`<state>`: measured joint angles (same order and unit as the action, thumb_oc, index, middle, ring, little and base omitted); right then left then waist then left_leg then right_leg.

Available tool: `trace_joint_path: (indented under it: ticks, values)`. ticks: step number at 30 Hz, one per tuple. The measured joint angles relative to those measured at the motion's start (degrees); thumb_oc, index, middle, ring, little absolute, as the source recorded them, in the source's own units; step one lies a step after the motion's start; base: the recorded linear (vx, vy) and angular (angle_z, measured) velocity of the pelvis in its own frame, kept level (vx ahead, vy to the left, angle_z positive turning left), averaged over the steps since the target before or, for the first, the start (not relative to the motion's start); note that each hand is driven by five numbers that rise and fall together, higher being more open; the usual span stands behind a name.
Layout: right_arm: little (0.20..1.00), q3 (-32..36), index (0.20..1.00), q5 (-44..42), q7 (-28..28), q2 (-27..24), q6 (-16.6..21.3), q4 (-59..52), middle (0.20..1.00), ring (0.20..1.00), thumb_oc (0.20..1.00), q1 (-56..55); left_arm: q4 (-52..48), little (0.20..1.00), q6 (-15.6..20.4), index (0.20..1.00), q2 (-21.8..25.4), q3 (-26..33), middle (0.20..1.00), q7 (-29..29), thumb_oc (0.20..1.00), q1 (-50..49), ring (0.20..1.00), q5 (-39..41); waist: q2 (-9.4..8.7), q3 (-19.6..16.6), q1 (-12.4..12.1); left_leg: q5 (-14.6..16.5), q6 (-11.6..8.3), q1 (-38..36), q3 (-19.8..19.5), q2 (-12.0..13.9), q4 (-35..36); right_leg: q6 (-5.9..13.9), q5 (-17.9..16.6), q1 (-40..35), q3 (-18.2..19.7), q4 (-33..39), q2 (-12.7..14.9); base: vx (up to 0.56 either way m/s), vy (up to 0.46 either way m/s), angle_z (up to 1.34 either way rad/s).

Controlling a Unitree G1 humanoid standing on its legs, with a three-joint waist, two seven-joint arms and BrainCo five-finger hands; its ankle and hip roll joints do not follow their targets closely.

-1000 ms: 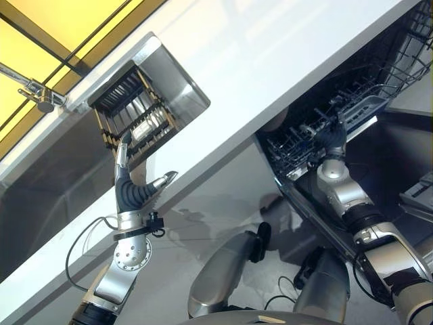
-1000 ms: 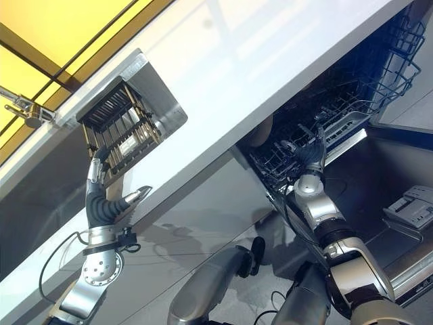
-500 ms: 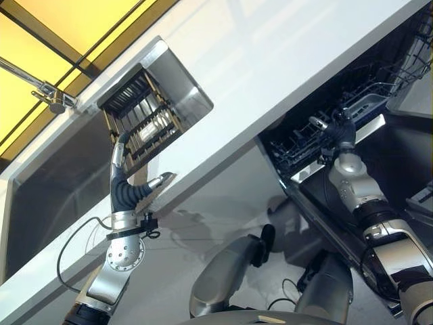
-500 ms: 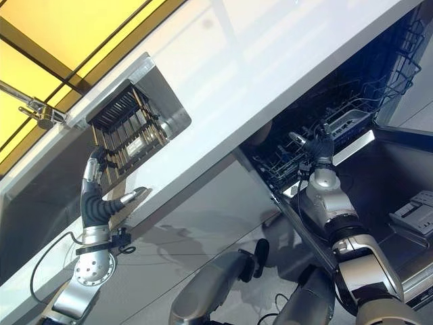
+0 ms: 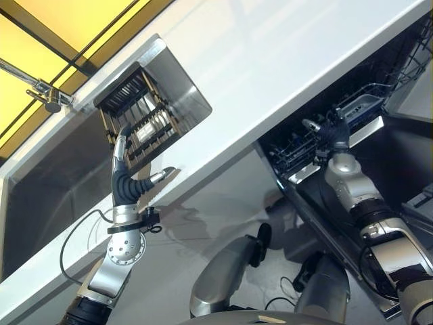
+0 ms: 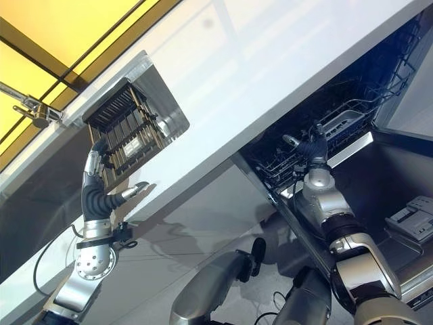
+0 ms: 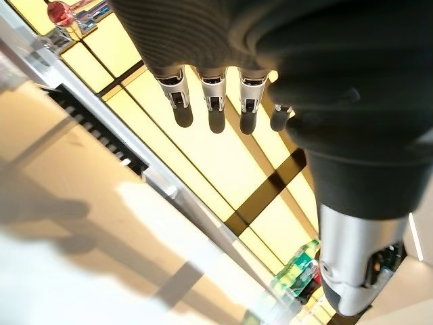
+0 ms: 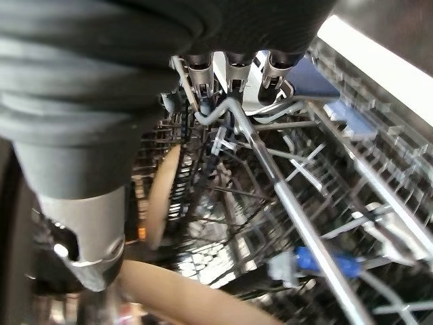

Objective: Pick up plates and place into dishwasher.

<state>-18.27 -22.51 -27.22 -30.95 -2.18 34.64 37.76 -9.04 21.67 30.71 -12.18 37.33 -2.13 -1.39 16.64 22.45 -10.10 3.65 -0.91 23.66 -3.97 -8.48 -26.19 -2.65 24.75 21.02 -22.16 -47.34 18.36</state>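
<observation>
Plates [image 8: 164,193] stand in the dishwasher rack [image 5: 318,145] at three o'clock; right robot hand [image 5: 333,135] is open beside its wire. Left robot hand [image 5: 122,177], fingers apart, must reach the drying rack [image 5: 139,122] at ten o'clock.

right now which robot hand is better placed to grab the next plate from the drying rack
Left. The left robot hand is open with fingers up against the drying rack in the sink, palm toward it. The right robot hand is far across, at the dishwasher rack.
</observation>
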Motion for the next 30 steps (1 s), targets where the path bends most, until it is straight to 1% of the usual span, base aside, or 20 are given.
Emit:
trace_joint_path:
  ticks: [2, 4, 6, 8, 10, 12, 13, 14, 16, 17, 20, 22, 24, 26, 29, 30]
  values:
    - [1.000, 0.0, 1.000, 2.3, -3.7, 1.1, -2.0, -2.3, 1.000, 1.000, 1.000, -1.1, 0.0, 1.000, -0.2, 1.000, 0.2, 0.0, 1.000, 0.9, 1.000, 1.3, 1.000, -0.2, -0.54, 0.4, -0.1, 0.0, 0.01, -0.3, -0.1, 1.0, 0.7, -0.21, -0.8, -0.5, 0.0, 1.6, -1.2, -0.08, -0.195, -0.02]
    - [1.000, -0.2, 1.000, 4.0, -6.5, 1.7, -3.1, -5.0, 1.000, 1.000, 1.000, -2.9, -0.2, 1.000, -1.1, 1.000, 0.4, -0.2, 1.000, 1.3, 1.000, 1.9, 1.000, -0.2, -1.15, 0.8, 0.1, -0.1, 0.35, -1.2, 0.1, 1.5, 1.5, -0.07, -1.3, -1.4, 0.0, 2.8, -1.9, -0.07, -0.203, -0.06]
    - [1.000, -0.2, 1.000, 4.0, -8.1, 1.8, -3.2, -7.6, 1.000, 1.000, 1.000, -4.7, -1.5, 1.000, -1.7, 1.000, 0.7, -0.3, 1.000, 1.3, 1.000, 1.7, 1.000, -0.9, -1.74, 1.1, 0.2, -0.1, 0.38, -2.1, 0.5, 2.3, 2.2, 0.07, -2.1, -2.4, 0.9, 4.7, -3.1, -0.05, -0.193, -0.16]
    - [1.000, 0.3, 1.000, 4.1, -8.9, 2.3, -3.1, -10.4, 1.000, 1.000, 1.000, -7.2, -3.2, 1.000, -2.8, 1.000, 1.3, -0.4, 1.000, 1.5, 1.000, 1.7, 1.000, -1.8, -2.86, 1.2, 1.1, -0.3, 0.60, -3.2, 0.8, 3.0, 3.3, 0.15, -2.9, -3.4, 1.5, 6.6, -4.3, -0.03, -0.172, -0.17]
    - [1.000, 1.1, 1.000, 5.8, -9.7, 3.6, -2.6, -12.5, 1.000, 1.000, 1.000, -10.4, -3.3, 1.000, -3.8, 1.000, 2.3, 0.1, 1.000, 2.3, 1.000, 2.8, 1.000, -1.9, -4.53, 0.8, 1.5, -0.3, 0.67, -4.5, 1.3, 3.6, 4.3, 0.25, -3.6, -4.2, 2.3, 8.0, -5.2, -0.03, -0.196, -0.21]
    - [1.000, 2.1, 1.000, 7.3, -9.7, 3.9, -2.0, -14.6, 1.000, 1.000, 1.000, -14.2, -3.2, 1.000, -5.0, 1.000, 2.4, 0.5, 1.000, 2.7, 1.000, 3.2, 1.000, -2.3, -5.61, 0.3, 1.7, -0.3, 0.68, -5.4, 2.2, 4.5, 5.3, 0.35, -4.6, -5.0, 3.7, 10.1, -6.6, -0.01, -0.200, -0.29]
    - [1.000, 2.5, 1.000, 8.5, -9.7, 4.0, -1.7, -16.0, 1.000, 1.000, 1.000, -16.5, -3.2, 1.000, -5.3, 1.000, 2.4, 1.1, 1.000, 2.8, 1.000, 3.2, 1.000, -2.4, -6.33, 0.0, 2.9, -0.3, 0.69, -6.0, 2.6, 4.8, 6.1, 0.50, -5.2, -5.4, 4.4, 11.3, -7.4, -0.01, -0.199, -0.25]
    - [1.000, 3.4, 1.000, 9.7, -9.8, 4.1, -1.2, -17.9, 1.000, 1.000, 1.000, -19.5, -3.0, 1.000, -6.0, 1.000, 2.4, 1.6, 1.000, 2.8, 1.000, 3.1, 1.000, -2.4, -6.94, -0.3, 3.6, -0.3, 0.69, -7.1, 2.6, 5.2, 6.7, 0.68, -5.8, -6.5, 4.6, 12.9, -8.0, -0.01, -0.165, -0.21]
    - [1.000, 5.1, 1.000, 11.7, -10.1, 4.8, -0.5, -19.9, 1.000, 1.000, 1.000, -24.4, -2.5, 1.000, -6.7, 1.000, 2.4, 2.8, 1.000, 2.8, 1.000, 2.5, 1.000, -2.4, -8.38, -1.0, 4.9, -0.5, 0.39, -8.9, 3.7, 5.9, 8.2, 0.95, -6.8, -8.2, 6.4, 15.5, -9.4, 0.00, -0.178, -0.28]
    - [1.000, 6.0, 1.000, 12.5, -10.8, 5.1, -0.5, -20.7, 1.000, 1.000, 1.000, -26.5, -2.4, 1.000, -7.0, 1.000, 2.4, 2.8, 1.000, 2.8, 1.000, 2.4, 1.000, -2.4, -9.09, -1.5, 5.2, -0.5, 0.37, -9.5, 4.3, 6.3, 9.0, 1.07, -7.4, -8.9, 7.2, 16.9, -10.1, 0.01, -0.179, -0.41]
    - [1.000, 9.1, 1.000, 14.7, -14.6, 7.3, -0.6, -24.2, 1.000, 1.000, 1.000, -33.4, -2.4, 1.000, -7.4, 1.000, 2.1, 4.3, 1.000, 2.4, 1.000, 0.8, 1.000, -4.6, -11.03, -3.0, 7.8, -0.6, 0.38, -12.7, 5.8, 7.1, 11.7, 1.42, -8.8, -11.5, 8.5, 21.0, -11.4, 0.00, -0.167, -0.32]
    - [1.000, 11.1, 1.000, 15.3, -17.0, 8.5, -1.0, -26.5, 1.000, 1.000, 1.000, -37.6, -2.3, 1.000, -7.4, 1.000, 1.6, 4.8, 1.000, 2.3, 1.000, -0.1, 1.000, -4.7, -11.38, -4.1, 8.2, -0.6, 0.39, -14.3, 6.8, 7.5, 13.1, 1.60, -9.4, -13.0, 9.5, 22.8, -12.0, -0.01, -0.094, -0.25]
    - [1.000, 12.4, 1.000, 15.2, -18.1, 8.7, -1.3, -28.7, 1.000, 1.000, 1.000, -40.9, -2.3, 1.000, -7.3, 1.000, 1.5, 5.1, 1.000, 2.3, 1.000, -1.4, 1.000, -4.9, -11.25, -5.1, 9.7, -0.6, 0.42, -15.2, 7.0, 7.4, 14.0, 1.77, -9.6, -13.5, 10.0, 23.6, -12.1, -0.04, -0.059, -0.09]
    - [1.000, 13.7, 1.000, 15.2, -18.3, 8.9, -1.4, -30.9, 1.000, 1.000, 1.000, -44.2, -2.3, 1.000, -7.0, 1.000, 1.3, 5.5, 1.000, 2.3, 1.000, -3.2, 1.000, -6.3, -11.13, -5.3, 10.8, -0.6, 0.43, -16.4, 7.3, 7.3, 14.8, 1.86, -9.6, -14.3, 10.9, 24.2, -12.3, -0.06, -0.047, -0.08]
    - [1.000, 15.3, 1.000, 15.1, -18.1, 9.0, -1.4, -33.9, 1.000, 1.000, 1.000, -48.7, -2.4, 1.000, -6.1, 1.000, 0.8, 6.3, 1.000, 2.2, 1.000, -5.6, 1.000, -6.9, -10.89, -5.6, 11.0, -0.6, 0.43, -18.3, 8.7, 7.6, 16.3, 1.89, -9.6, -15.0, 12.4, 25.1, -12.7, -0.08, -0.026, -0.23]
    - [1.000, 15.7, 1.000, 15.1, -17.9, 8.9, -1.1, -35.1, 1.000, 1.000, 1.000, -51.0, -2.4, 1.000, -6.0, 1.000, 0.6, 6.9, 1.000, 2.2, 1.000, -6.5, 1.000, -6.8, -10.61, -5.8, 11.8, -0.6, 0.44, -18.6, 8.8, 7.6, 16.6, 1.92, -9.6, -14.9, 12.6, 25.2, -12.7, -0.08, -0.020, -0.20]
